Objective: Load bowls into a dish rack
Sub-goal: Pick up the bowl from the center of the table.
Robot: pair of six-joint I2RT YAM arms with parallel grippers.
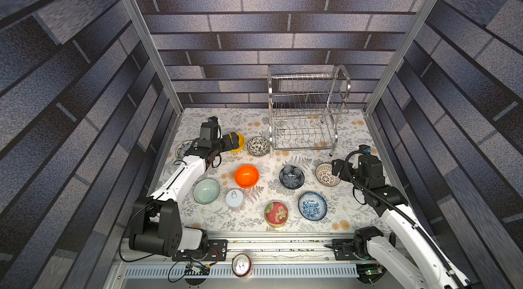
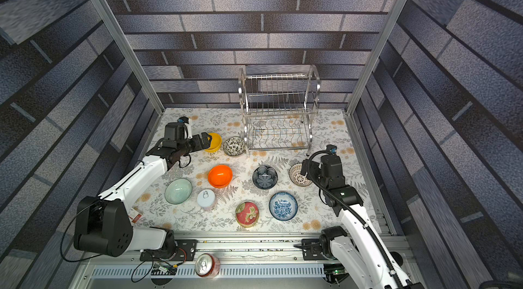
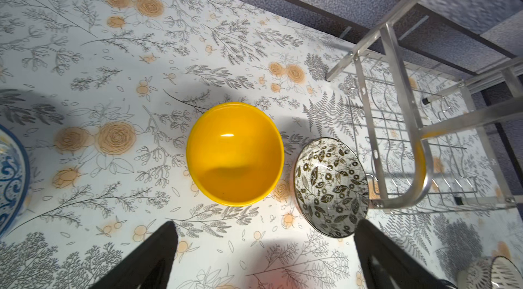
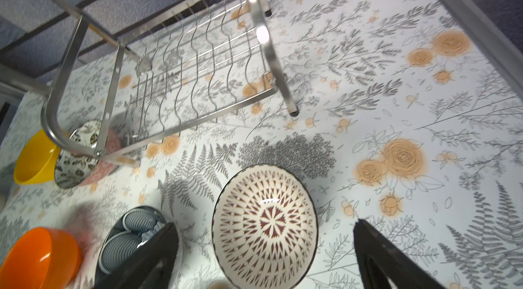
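Observation:
The steel dish rack (image 1: 307,112) stands at the back right with both shelves bare. Several bowls lie on the floral cloth. My left gripper (image 3: 266,222) hovers open just short of the yellow bowl (image 3: 235,154), with the dark floral bowl (image 3: 331,185) beside it. My right gripper (image 4: 264,222) is open over the white lattice bowl (image 4: 264,228), its jaws standing wide on either side without touching it. In a top view the orange (image 1: 246,176), navy (image 1: 291,177), blue floral (image 1: 312,206) and pale green (image 1: 206,191) bowls sit mid-table. A blue and yellow patterned bowl (image 1: 182,148) is half hidden under the left arm.
A white pull-tab can (image 1: 234,198) and a flat red tin (image 1: 276,213) sit near the front among the bowls. A drinks can (image 1: 241,265) lies on the front rail. Aluminium posts and patterned walls close in the table on three sides.

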